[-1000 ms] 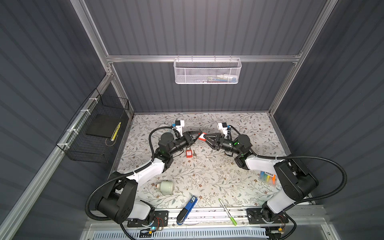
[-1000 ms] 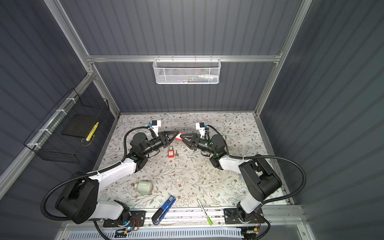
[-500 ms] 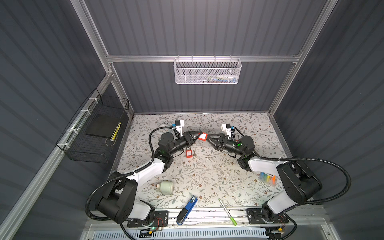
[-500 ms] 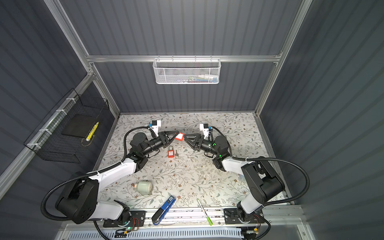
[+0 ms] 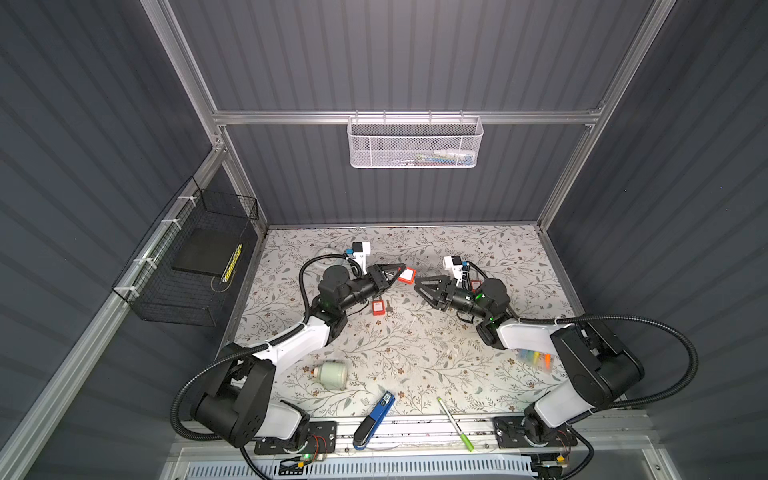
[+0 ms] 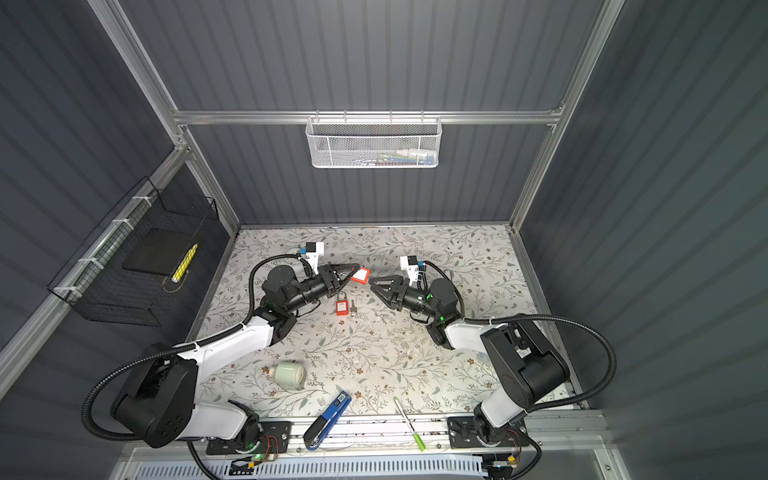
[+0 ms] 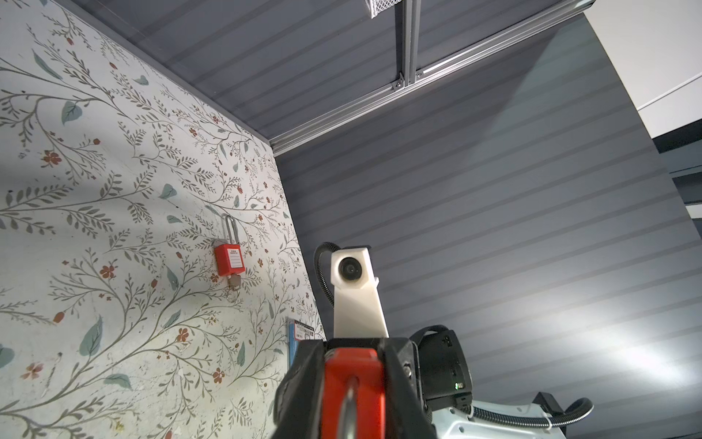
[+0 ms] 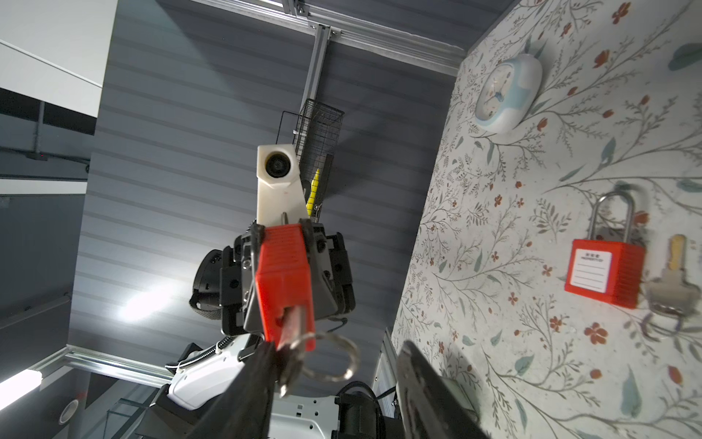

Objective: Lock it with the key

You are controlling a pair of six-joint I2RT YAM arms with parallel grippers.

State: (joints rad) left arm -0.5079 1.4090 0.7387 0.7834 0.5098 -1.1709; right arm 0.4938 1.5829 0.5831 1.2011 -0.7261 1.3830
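left claw pinching boxy, ribbed red plastic padlock | flat metal key seated in keyhole | right claw spread, just beside

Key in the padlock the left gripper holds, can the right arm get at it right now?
Probably yes. The left gripper holds the red padlock off the table with its key pointing at the right gripper, whose jaws stand open just short of it, with nothing between them.
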